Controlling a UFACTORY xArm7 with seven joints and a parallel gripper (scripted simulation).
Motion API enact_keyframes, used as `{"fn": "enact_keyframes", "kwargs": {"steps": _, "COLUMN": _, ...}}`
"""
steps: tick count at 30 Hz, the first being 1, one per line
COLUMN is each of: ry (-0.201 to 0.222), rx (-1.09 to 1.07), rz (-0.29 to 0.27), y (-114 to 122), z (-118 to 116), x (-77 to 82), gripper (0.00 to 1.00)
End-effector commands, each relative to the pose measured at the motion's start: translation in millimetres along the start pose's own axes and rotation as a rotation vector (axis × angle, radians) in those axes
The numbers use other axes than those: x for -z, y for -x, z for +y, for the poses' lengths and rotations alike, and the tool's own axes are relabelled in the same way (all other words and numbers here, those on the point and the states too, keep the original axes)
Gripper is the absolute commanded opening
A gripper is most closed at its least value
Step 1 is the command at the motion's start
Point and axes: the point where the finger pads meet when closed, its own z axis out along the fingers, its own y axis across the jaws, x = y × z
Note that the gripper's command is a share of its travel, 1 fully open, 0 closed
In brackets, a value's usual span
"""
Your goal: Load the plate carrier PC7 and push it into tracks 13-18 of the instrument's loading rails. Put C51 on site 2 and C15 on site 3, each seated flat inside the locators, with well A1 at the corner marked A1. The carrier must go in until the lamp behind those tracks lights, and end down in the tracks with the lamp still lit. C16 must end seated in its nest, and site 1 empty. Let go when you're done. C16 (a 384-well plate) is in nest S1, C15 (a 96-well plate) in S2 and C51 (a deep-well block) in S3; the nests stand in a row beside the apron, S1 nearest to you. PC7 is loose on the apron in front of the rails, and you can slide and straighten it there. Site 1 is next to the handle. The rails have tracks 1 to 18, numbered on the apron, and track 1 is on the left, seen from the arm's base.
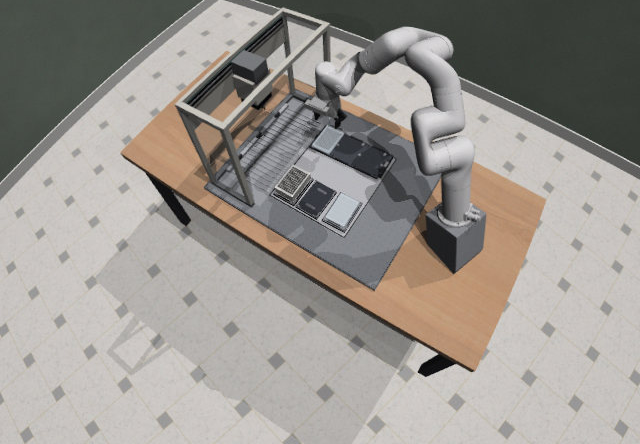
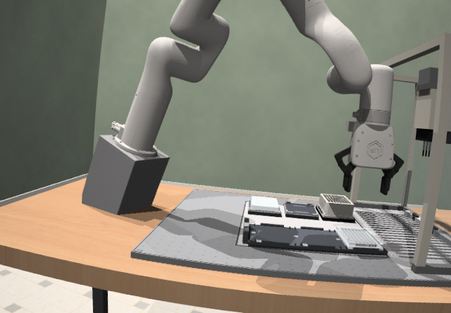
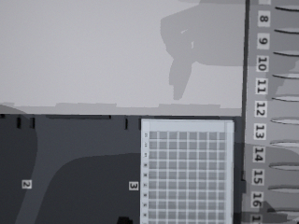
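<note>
Claw hangs spread and empty above site 3, where C15 sits. C51 lies toward seven o'clock in the top view.

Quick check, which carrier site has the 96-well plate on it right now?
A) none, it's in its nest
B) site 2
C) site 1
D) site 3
D: in the wrist view the well plate lies right beside the "3" label on the dark carrier, while the stretch by the "2" label is bare; the open gripper hangs above, holding nothing.
</note>
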Motion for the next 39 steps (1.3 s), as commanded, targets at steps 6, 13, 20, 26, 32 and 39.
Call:
{"fn": "enact_keyframes", "kwargs": {"steps": 6, "ry": 0.004, "rx": 0.000, "rz": -0.001, "y": 0, "z": 1, "x": 3.4, "gripper": 1.00}}
{"fn": "enact_keyframes", "kwargs": {"steps": 13, "ry": 0.004, "rx": -0.027, "rz": -0.001, "y": -15, "z": 2, "x": 5.2, "gripper": 1.00}}
{"fn": "enact_keyframes", "kwargs": {"steps": 20, "ry": 0.004, "rx": -0.027, "rz": 0.000, "y": -40, "z": 2, "x": 8.2, "gripper": 1.00}}
{"fn": "enact_keyframes", "kwargs": {"steps": 26, "ry": 0.004, "rx": -0.027, "rz": 0.000, "y": -70, "z": 2, "x": 11.6, "gripper": 1.00}}
{"fn": "enact_keyframes", "kwargs": {"steps": 32, "ry": 0.004, "rx": -0.027, "rz": 0.000, "y": -94, "z": 2, "x": 14.6, "gripper": 1.00}}
{"fn": "enact_keyframes", "kwargs": {"steps": 39, "ry": 0.004, "rx": -0.027, "rz": 0.000, "y": -124, "z": 3, "x": 18.1, "gripper": 1.00}}
